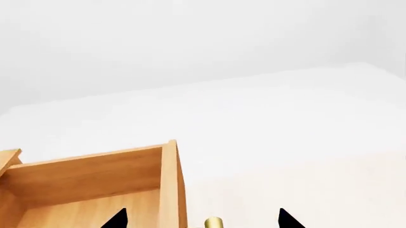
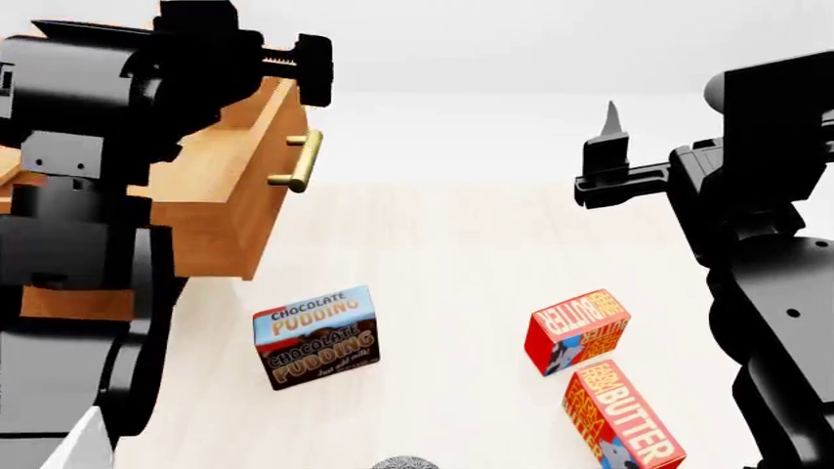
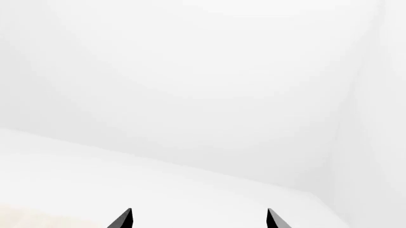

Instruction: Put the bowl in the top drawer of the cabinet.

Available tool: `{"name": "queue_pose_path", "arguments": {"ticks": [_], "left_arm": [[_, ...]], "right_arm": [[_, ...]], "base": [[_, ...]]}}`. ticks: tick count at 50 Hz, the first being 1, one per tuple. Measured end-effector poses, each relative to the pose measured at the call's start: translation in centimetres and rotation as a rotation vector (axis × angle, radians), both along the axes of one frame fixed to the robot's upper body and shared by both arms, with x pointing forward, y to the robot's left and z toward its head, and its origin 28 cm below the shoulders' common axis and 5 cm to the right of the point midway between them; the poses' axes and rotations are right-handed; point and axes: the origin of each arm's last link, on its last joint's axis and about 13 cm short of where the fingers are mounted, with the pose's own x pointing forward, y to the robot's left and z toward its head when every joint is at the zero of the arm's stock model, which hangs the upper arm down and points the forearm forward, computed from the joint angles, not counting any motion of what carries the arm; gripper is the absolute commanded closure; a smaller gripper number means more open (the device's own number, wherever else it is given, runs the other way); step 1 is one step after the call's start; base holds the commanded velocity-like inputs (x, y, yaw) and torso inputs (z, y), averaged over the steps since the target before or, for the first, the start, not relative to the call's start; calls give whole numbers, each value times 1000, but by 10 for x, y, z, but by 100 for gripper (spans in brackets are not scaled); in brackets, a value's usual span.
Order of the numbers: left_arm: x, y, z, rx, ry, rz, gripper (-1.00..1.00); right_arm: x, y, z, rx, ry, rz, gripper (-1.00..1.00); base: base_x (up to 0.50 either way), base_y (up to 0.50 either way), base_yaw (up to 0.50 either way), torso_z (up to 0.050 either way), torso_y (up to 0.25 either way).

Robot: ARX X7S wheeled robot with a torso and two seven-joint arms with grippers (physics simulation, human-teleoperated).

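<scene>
The top drawer (image 2: 222,210) of the cabinet (image 2: 59,305) stands pulled out, its brass handle (image 2: 297,161) facing the floor's middle. My left arm covers most of the cabinet. In the left wrist view the drawer's bare wooden inside (image 1: 82,190) shows. My left gripper (image 1: 203,219) hangs open above the drawer front, with the handle end (image 1: 214,222) between its tips. My right gripper (image 2: 610,132) is raised at the right, open and empty, facing white wall (image 3: 198,219). A grey rounded sliver (image 2: 406,461) at the head view's bottom edge may be the bowl.
A chocolate pudding box (image 2: 316,337) lies on the pale floor in front of the drawer. Two red butter boxes (image 2: 576,330) (image 2: 622,415) lie to the right, near my right arm. White walls stand behind.
</scene>
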Motion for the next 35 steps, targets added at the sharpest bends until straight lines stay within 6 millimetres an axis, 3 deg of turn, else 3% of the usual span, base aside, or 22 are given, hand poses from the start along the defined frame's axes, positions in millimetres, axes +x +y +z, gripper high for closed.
{"name": "queue_pose_path", "arguments": {"ticks": [7, 14, 25, 35], "left_arm": [[-11, 2, 24, -1, -77, -8, -100], [-24, 0, 32, -1, -121, -60, -100], [-50, -14, 25, -3, -146, -207, -100], [-79, -28, 6, -19, -120, -354, -100]], "right_arm": [[-1, 0, 0, 4, -4, 3, -100], [-2, -1, 1, 7, -7, 3, -100], [-4, 0, 0, 8, -13, 4, -100], [-4, 0, -1, 17, -15, 8, -100]], "base": [[0, 0, 0, 0, 0], [0, 0, 0, 0, 0], [0, 0, 0, 0, 0], [0, 0, 0, 0, 0]]}}
